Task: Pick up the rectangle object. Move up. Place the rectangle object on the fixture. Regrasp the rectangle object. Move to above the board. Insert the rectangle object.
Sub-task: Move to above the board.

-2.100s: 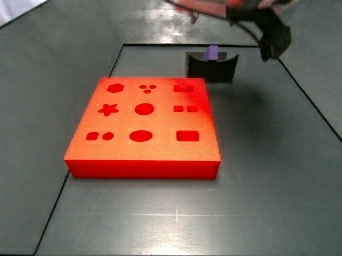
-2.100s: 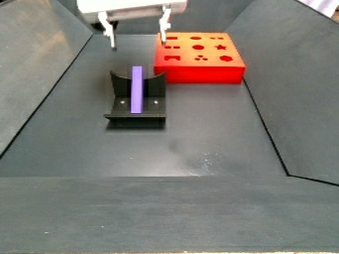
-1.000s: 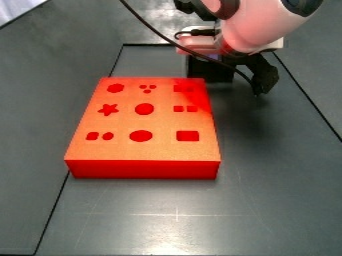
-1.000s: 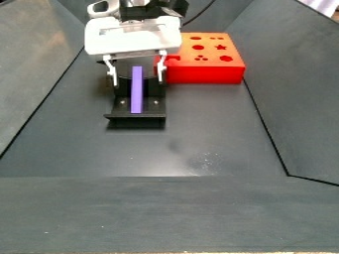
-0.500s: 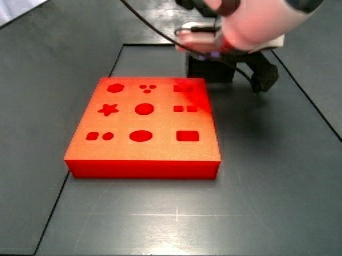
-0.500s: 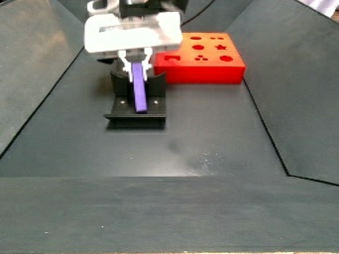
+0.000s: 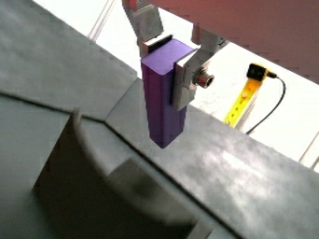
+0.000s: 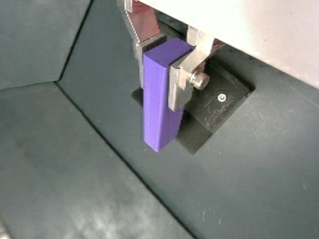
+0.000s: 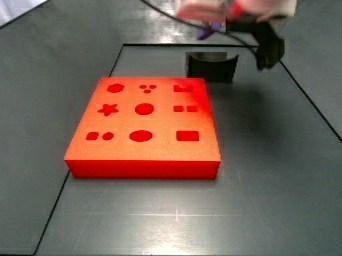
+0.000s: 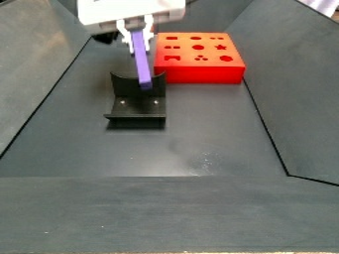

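Both wrist views are showing the gripper (image 8: 167,49) clamping the rectangle object (image 8: 163,98) by one end, hanging lengthwise. It is hovering clear above the fixture (image 10: 137,105), probably so the long block can enter the board (image 10: 200,56) end-first.

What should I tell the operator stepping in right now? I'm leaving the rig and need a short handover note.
End effector: shut on the rectangle object, holding it by one end, above the fixture; the block hangs down from the fingers in both wrist views.
Fixture: empty now, on the floor beside the board.
Board: untouched, all cutouts open, rectangular hole free.
Done: pick up, placing on the fixture, regrasp; block is lifted off.
Left: move to above the board, line the block up with the rectangular cutout, insert.
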Available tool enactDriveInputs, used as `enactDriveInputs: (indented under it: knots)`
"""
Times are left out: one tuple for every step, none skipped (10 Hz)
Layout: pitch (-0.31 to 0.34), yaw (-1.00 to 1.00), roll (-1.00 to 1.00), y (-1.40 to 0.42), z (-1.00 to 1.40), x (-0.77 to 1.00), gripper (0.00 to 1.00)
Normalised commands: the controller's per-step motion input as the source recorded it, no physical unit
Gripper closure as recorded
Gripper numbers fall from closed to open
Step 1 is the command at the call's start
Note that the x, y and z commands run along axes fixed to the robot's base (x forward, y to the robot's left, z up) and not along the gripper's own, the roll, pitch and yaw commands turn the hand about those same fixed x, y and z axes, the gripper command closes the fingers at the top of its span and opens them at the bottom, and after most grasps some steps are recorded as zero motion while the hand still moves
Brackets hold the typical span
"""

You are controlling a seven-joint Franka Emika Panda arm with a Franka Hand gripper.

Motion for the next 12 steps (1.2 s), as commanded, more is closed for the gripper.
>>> enactDriveInputs:
  knots:
    - [0.039,0.19,-0.04,-0.01,1.00,-0.06,1.00]
    - [0.002,0.17,-0.03,-0.01,1.00,-0.06,1.00]
    - [-0.019,0.16,-0.03,-0.01,1.00,-0.05,1.00]
    - [-0.046,0.12,-0.02,-0.01,1.00,-0.05,1.00]
    - [-0.063,0.07,-0.03,-0.01,1.00,-0.05,1.00]
    - [-0.069,0.04,-0.03,-0.01,1.00,-0.05,1.00]
    - [-0.066,0.02,-0.03,-0.01,1.00,-0.06,1.00]
    - [-0.058,-0.01,-0.04,-0.01,0.85,-0.06,1.00]
    - [-0.037,-0.03,-0.04,0.00,0.62,-0.05,1.00]
    - [-0.014,-0.04,-0.05,-0.01,0.45,-0.05,1.00]
    - [0.004,-0.04,-0.05,0.00,0.27,-0.04,1.00]
    - [-0.155,-0.11,-1.00,-1.00,0.32,-0.46,1.00]
